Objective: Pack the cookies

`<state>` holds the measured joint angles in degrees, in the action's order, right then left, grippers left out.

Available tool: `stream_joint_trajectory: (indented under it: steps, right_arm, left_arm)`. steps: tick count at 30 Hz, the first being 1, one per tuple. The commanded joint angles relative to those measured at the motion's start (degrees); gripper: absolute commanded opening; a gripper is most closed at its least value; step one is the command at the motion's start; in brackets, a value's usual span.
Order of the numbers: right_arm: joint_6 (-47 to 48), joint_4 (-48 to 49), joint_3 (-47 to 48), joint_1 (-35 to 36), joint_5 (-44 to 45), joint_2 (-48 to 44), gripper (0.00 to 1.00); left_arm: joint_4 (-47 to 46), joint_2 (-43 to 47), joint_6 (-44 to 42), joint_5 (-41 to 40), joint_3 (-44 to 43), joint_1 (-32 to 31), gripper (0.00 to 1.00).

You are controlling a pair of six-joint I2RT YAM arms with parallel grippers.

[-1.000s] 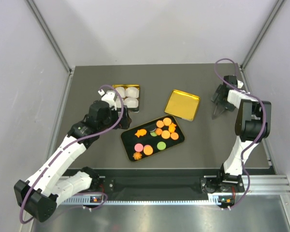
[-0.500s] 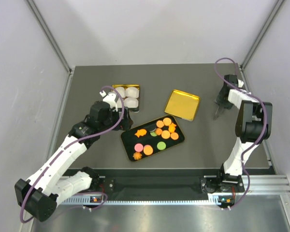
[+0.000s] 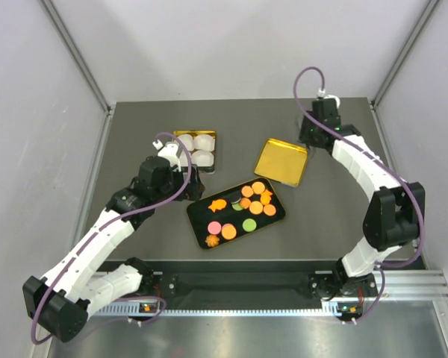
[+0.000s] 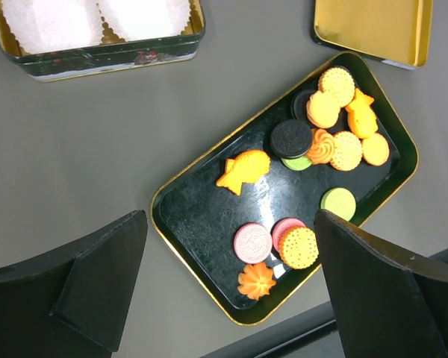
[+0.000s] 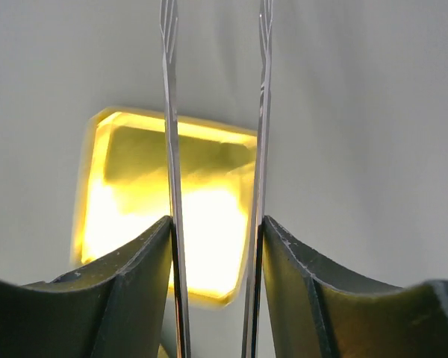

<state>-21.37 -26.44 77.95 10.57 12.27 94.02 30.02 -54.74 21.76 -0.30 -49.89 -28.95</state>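
The cookies [image 3: 243, 209] lie on a black gold-rimmed tray [image 3: 198, 216] in the middle of the table. They are mostly orange rounds, with pink, green and dark ones, a fish and a star. In the left wrist view the cookies [image 4: 299, 179] spread across the tray [image 4: 201, 216]. My left gripper [image 3: 194, 183] hovers open and empty over the tray's left end, its fingers [image 4: 82, 291] wide apart. My right gripper [image 3: 308, 136] is at the far right corner of the gold lid [image 3: 282, 160]. Its thin blades [image 5: 170, 149] stand slightly apart with nothing between them, above the lid [image 5: 201, 216].
A gold tin [image 3: 185, 135] holding white pleated paper cups [image 3: 196, 149] stands behind the tray at the left; it also shows in the left wrist view [image 4: 97, 56]. The gold lid [image 4: 373, 30] lies open side up. Grey walls close in the table on three sides.
My right arm has swung from the table's right edge inward and back, to the far corner of the gold lid. The left arm has barely moved.
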Motion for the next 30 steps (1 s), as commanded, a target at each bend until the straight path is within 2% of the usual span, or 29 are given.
stream_joint_trajectory:
  steps: [1,10,15,21,30]
  right_arm:
    - [0.89,-2.04,1.59,6.63,-2.25,-4.8,0.48]
    - [4.04,-9.24,0.8,23.69,-4.01,-11.3,0.43]
    - [6.07,-13.46,0.44,29.32,-12.0,-12.02,0.41]
    - [9.32,-19.35,0.97,36.35,-13.76,-12.02,0.41]
    - [13.63,-25.24,2.64,41.37,-14.91,-10.08,0.42]
  left_arm:
    - [-2.86,1.22,0.57,-1.64,0.41,-0.06,0.98]
    - [-2.78,3.14,0.74,-4.27,0.41,1.61,0.98]
    - [-2.86,3.5,0.83,-5.86,0.49,3.02,0.98]
    - [-3.13,2.89,1.18,-5.51,0.41,4.16,0.98]
    - [-3.13,2.8,1.36,-5.42,0.76,4.78,0.98]
